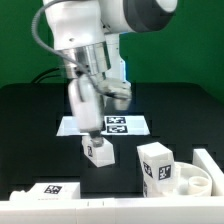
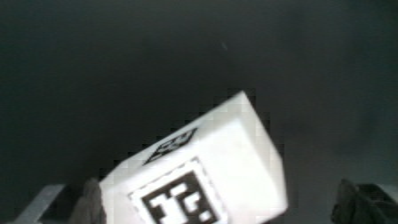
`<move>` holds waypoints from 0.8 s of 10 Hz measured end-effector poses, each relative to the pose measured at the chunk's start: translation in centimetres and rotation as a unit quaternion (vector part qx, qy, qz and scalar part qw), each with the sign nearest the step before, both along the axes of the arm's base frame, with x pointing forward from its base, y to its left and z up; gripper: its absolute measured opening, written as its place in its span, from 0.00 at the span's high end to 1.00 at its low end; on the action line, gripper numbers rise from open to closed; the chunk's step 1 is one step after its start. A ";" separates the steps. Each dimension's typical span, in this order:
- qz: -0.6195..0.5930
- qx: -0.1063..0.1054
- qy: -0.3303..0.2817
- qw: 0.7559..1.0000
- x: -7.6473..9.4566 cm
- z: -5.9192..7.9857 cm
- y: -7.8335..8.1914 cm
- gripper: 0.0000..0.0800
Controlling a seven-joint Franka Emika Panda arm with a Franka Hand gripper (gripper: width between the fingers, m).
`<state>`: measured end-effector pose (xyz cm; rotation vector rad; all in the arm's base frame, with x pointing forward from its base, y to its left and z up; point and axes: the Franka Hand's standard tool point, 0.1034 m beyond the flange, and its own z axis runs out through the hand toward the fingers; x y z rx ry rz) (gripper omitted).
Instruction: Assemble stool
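Black table (image 1: pixel 30 140), white leg (image 1: pixel 97 152) tilted

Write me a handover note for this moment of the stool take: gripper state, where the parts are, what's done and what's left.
Gripper: open, holding nothing, directly above a leg on the black table, in front of the marker board.
Wrist view: that leg lies between the fingers, with a gap on the right only.
Another leg stands in the round seat at the exterior view's right. A further tagged white part lies at the front left.
Done: one leg attached to the seat.
Left: fitting the other legs to the seat.
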<state>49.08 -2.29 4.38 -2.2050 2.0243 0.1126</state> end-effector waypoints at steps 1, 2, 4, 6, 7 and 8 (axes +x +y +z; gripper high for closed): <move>0.117 -0.008 -0.017 0.993 0.3 0.4 0.2 0.19; 0.204 -0.007 -0.023 0.979 0.1 0.4 0.6 0.19; 0.249 -0.011 -0.025 0.968 -0.1 0.3 0.7 0.19; 0.346 -0.019 -0.032 0.938 -0.1 0.2 0.6 0.19; 0.455 -0.031 -0.030 0.889 0.2 0.2 0.6 0.19; 0.547 -0.038 -0.028 0.836 0.8 0.6 0.9 0.19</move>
